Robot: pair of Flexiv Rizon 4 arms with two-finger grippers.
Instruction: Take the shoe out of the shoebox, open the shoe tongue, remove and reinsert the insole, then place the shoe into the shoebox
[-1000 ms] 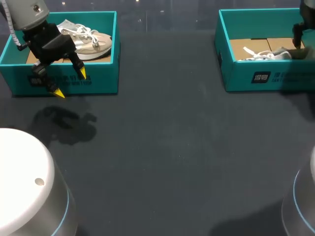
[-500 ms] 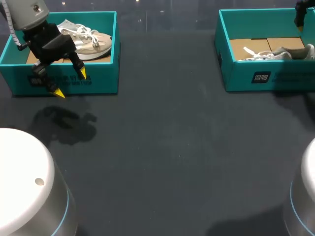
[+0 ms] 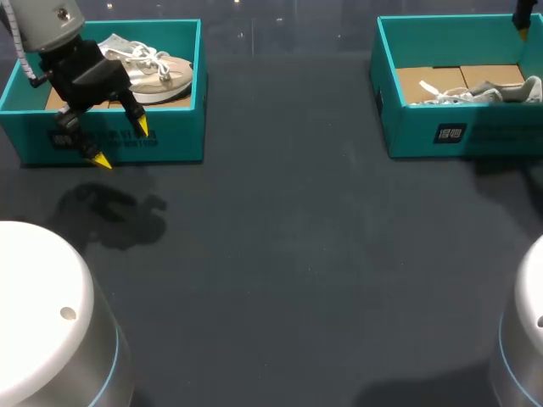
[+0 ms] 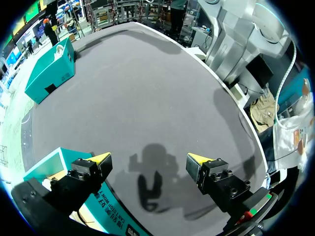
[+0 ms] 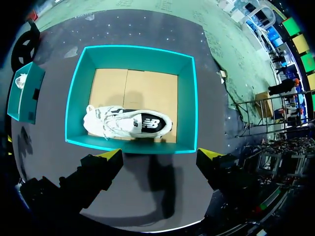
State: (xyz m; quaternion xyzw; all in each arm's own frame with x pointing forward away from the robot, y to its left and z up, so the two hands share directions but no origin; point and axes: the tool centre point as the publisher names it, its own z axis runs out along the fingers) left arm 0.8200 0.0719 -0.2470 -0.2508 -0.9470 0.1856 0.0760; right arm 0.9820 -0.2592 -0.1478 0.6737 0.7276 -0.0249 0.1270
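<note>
White shoe (image 5: 127, 123) inside teal shoebox (image 5: 133, 47)

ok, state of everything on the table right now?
left shoebox: open, shoe inside
beige shoe: in left shoebox, laced
right shoebox: open, shoe inside
white shoe: in right shoebox, on its side
left gripper: jaws open, empty
right gripper: jaws open, empty

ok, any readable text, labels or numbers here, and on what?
Left shoebox front wall: dark print, partly behind the left end effector, readable in part: "CAN'T STOP WON'T".
Right shoebox front wall: square mark and a print line, too small to read.
White shoe in it: side logo, no legible words.
</note>
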